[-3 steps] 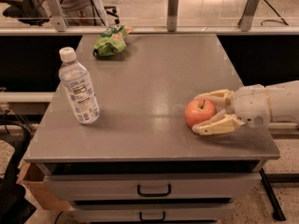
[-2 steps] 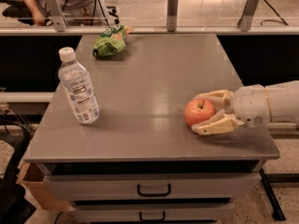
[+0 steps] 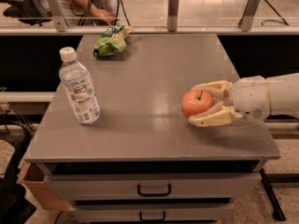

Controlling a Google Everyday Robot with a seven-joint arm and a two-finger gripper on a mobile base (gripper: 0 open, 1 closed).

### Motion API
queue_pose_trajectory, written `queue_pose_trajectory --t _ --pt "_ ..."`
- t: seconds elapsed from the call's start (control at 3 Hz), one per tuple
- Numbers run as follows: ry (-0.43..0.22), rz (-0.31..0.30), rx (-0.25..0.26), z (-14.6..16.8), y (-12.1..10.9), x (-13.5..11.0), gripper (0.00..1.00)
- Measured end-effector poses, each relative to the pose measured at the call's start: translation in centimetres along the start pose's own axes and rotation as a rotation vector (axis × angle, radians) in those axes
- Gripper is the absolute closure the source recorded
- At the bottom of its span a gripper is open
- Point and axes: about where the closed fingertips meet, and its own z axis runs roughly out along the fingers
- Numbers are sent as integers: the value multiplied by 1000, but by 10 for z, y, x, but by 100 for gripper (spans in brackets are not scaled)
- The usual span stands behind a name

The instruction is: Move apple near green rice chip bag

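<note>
The red-orange apple (image 3: 196,103) is held just above the grey table (image 3: 154,64) near its right front edge. My gripper (image 3: 193,104) reaches in from the right, one cream finger behind the apple and one in front, closed against it. The apple looks lifted slightly off the table top. The green rice chip bag (image 3: 110,44) lies crumpled at the far left corner of the table, well away from the apple.
A clear water bottle (image 3: 79,87) with a white cap stands at the left side of the table. Drawers (image 3: 154,189) are below the front edge. A glass barrier with metal posts (image 3: 173,3) runs behind the table. A cardboard box (image 3: 32,181) sits at the lower left.
The gripper and apple have moved up slightly. The person behind the barrier has also shifted.
</note>
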Motion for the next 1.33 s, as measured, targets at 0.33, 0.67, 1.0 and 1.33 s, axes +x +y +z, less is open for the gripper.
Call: queue_pose_trajectory --t 0.33,0.67,1.0,1.33 --pt "33 -66 69 -6 -38 -55 100" --pt "69 -86 141 -2 -100 -109 100" --pt "116 -26 142 22 -154 -123 100" --pt "115 -11 103 68 -188 -149 100"
